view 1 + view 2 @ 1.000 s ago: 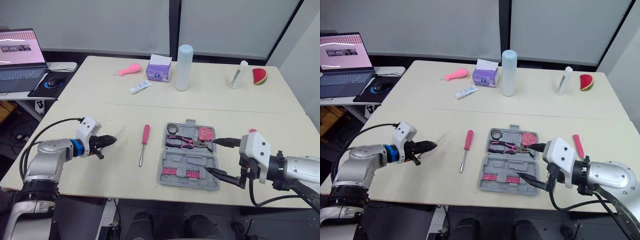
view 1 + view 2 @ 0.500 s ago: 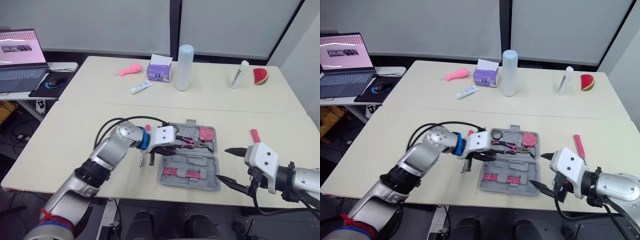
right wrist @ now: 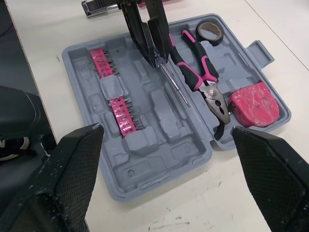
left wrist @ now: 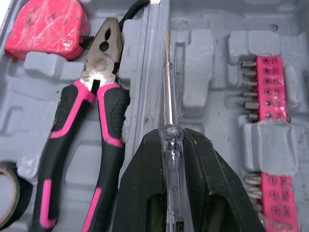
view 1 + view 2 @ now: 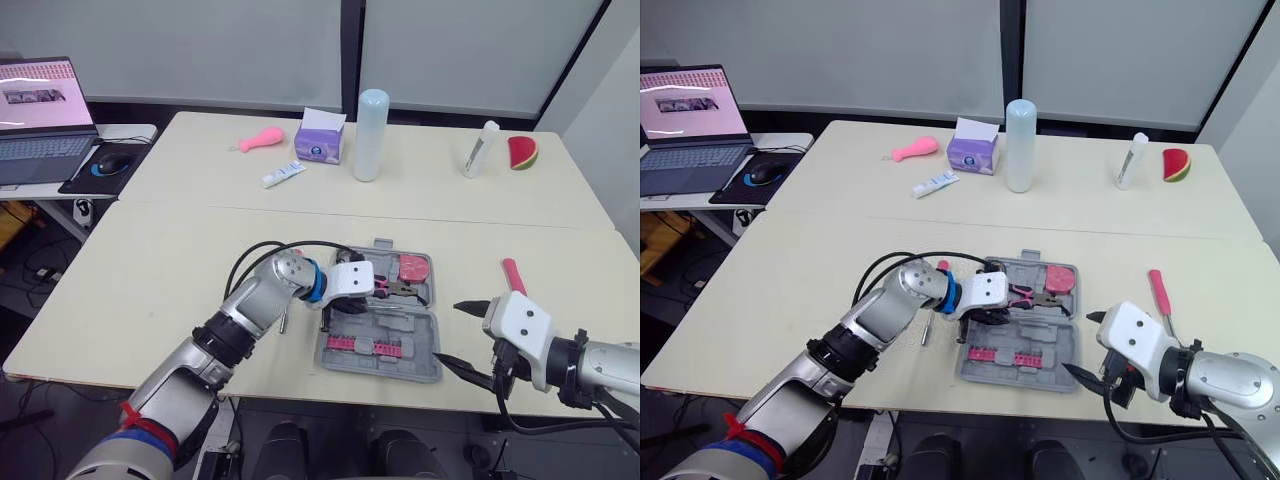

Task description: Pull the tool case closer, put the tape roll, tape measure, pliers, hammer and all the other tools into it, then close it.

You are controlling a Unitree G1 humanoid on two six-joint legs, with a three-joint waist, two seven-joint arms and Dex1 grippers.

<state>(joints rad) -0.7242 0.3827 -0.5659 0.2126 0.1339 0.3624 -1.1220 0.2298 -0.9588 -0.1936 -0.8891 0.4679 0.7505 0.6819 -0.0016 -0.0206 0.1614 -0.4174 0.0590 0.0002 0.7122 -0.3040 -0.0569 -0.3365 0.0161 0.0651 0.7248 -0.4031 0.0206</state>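
One second ago the left gripper [image 4: 171, 140] was over the near-left of the table, well apart from the tool case [image 5: 425, 365]; it has since swung right and now hangs over the case's left half, near the ridge between the two halves. On the table just left of the case, partly under that arm, lies a pink-handled screwdriver [image 5: 925, 330], where it lay before. The left fingers [image 4: 212, 183] are clamped narrow on the handle of a slim clear-handled screwdriver [image 4: 167, 87], its shaft pointing right along the ridge; whether the tip touches the plastic cannot be told. The case lies open near the table's near edge, with the tape roll [image 3: 209, 31], pliers [image 3: 198, 72] and tape measure [image 3: 253, 104] in the far half and a pink bit strip [image 3: 116, 96] in the near half. The right gripper [image 5: 462, 337], whose fingers reached over the case's right edge a second ago, has drawn back and sits just right of the case, spread wide and holding nothing. Farther right a pink-handled tool [image 5: 512, 275] lies on the table
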